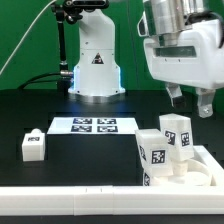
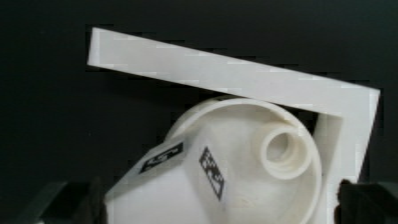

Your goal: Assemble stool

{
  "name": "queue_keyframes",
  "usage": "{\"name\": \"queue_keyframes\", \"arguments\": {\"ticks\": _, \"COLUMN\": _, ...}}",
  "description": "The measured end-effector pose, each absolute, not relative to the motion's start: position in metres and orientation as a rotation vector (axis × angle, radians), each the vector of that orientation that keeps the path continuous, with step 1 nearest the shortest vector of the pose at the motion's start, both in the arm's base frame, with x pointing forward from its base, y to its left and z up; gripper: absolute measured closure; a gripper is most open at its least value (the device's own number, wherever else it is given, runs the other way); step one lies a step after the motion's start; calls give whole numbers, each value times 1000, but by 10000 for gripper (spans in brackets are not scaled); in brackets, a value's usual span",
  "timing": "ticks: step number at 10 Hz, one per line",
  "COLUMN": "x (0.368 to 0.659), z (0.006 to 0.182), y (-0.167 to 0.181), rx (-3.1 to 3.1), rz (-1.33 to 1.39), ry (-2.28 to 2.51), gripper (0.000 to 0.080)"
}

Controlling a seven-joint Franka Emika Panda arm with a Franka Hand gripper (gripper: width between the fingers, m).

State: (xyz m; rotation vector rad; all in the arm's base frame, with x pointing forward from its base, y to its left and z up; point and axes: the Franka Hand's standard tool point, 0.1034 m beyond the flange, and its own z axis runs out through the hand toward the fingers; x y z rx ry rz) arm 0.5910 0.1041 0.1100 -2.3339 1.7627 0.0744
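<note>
Near the rail's (image 1: 100,205) corner, at the exterior view's right, the seat (image 1: 172,172) lay on the worktop (image 1: 80,165) with two legs (image 1: 178,135) standing up from it. Above it the fingers (image 1: 176,97) hung spread apart, gripping nothing. A third leg (image 1: 33,146) lay well apart at the exterior view's left, near the marker board (image 1: 95,125). The wrist view showed the seat's round hole (image 2: 281,150)

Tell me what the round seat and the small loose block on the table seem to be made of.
Round seat: probably white hard plastic, smooth with a faint sheen. The even colour, rounded edges and neatly formed hole point that way.

Small block, on the exterior view's left: seemingly the same white plastic, duller in look. The black-and-white square on it may be a printed sticker, though it is too small to be sure.
</note>
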Motion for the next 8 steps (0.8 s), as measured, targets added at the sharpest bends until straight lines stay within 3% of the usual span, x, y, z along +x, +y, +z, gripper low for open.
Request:
{"name": "queue_keyframes", "arguments": {"ticks": 3, "x": 591, "z": 110, "y": 104, "rx": -2482, "rz": 45, "ry": 1542, "gripper": 150}}
{"name": "queue_keyframes", "arguments": {"ticks": 8, "x": 592, "z": 115, "y": 105, "rx": -2951, "rz": -28, "ry": 691, "gripper": 150}}
